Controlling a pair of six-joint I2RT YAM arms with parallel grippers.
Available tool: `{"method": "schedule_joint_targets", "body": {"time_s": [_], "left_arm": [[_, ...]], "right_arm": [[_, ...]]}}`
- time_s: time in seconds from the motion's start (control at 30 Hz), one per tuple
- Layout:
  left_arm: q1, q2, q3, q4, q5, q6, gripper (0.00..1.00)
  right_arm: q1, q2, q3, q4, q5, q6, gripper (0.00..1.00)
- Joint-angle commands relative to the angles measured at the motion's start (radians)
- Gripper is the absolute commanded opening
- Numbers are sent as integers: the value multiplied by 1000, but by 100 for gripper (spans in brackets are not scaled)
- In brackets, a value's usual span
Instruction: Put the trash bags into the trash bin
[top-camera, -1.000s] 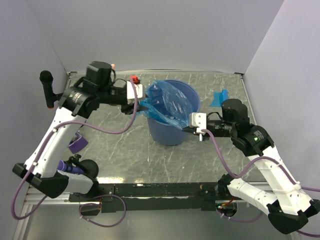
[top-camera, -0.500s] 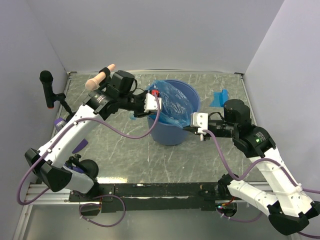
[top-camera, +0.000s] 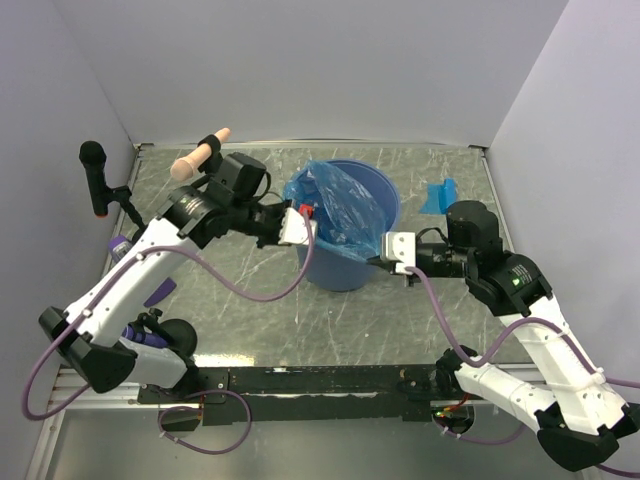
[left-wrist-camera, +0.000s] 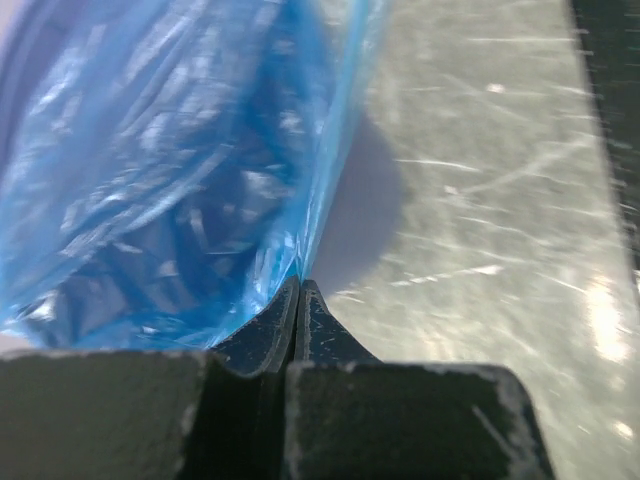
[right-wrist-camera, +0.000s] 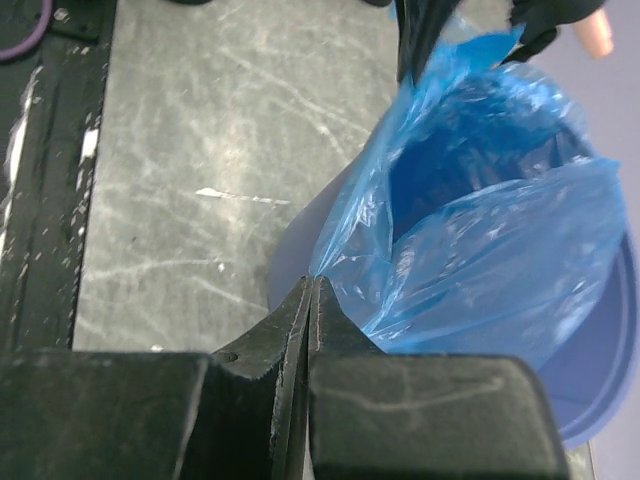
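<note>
Left gripper (left-wrist-camera: 300, 284), right gripper (right-wrist-camera: 313, 281): pinched on trash bag (top-camera: 340, 205), nine and four o'clock of trash bin (top-camera: 340, 270); we judged it half-in.

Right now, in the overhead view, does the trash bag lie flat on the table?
No, the trash bag sits bunched in the mouth of the trash bin.

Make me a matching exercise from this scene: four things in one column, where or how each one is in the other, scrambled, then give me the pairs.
1. trash bag
2. trash bin
3. blue packet
4. left end effector

A. lying flat on the table near the right wall
B. standing upright mid-table
C. shut on blue film
D. crumpled, rising above the bin's rim

Pairs: 1-D, 2-B, 3-A, 4-C
</note>
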Motion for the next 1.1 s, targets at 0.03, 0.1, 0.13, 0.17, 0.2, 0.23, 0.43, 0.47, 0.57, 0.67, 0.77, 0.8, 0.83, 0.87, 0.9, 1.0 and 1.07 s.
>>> {"method": "schedule_joint_targets", "body": {"time_s": [0.03,0.1,0.13,0.17,0.2,0.23,0.43,0.47,0.57,0.67,0.77,0.8,0.83,0.87,0.9,1.0,1.07], "left_arm": [[-7,-74,-72,-116,77,30,1],[-10,-94,-155,-46,65,19,1],[-13,-100,-192,0,60,7,1],[-14,-108,-221,40,56,-13,1],[-14,-111,-252,83,51,-32,0],[-14,-113,-276,118,49,-39,0],[-30,-180,-500,495,-16,-179,1],[-39,-206,-554,580,-35,-193,1],[-59,-218,-670,732,-69,-196,1],[-65,-217,-717,778,-79,-216,4],[-64,-223,-665,647,-63,-236,19],[-61,-232,-631,601,-55,-251,24],[-54,-244,-611,547,-53,-265,28],[-45,-264,-588,501,-46,-274,31],[-35,-289,-567,451,-37,-270,34],[1,-349,-495,326,-24,-233,39],[7,-367,-444,295,-44,-243,41]], "right_arm": [[20,-14,-28,-79,-37,-77,0],[31,-11,-53,-72,-29,-80,0],[33,-11,-68,-56,-14,-76,0],[34,-11,-84,-41,1,-74,0],[34,-11,-103,-24,15,-77,0],[34,-13,-122,-13,27,-83,0],[36,-40,-267,166,196,17,0],[36,-47,-298,232,237,39,0],[34,-51,-363,318,326,67,0],[34,-54,-383,337,370,73,0],[34,-65,-345,269,374,76,0],[34,-76,-326,245,383,97,4],[33,-91,-306,223,382,117,11],[34,-108,-286,193,370,130,18],[34,-128,-263,171,367,151,23],[33,-172,-208,134,339,234,34],[34,-174,-179,113,321,269,39]]}}
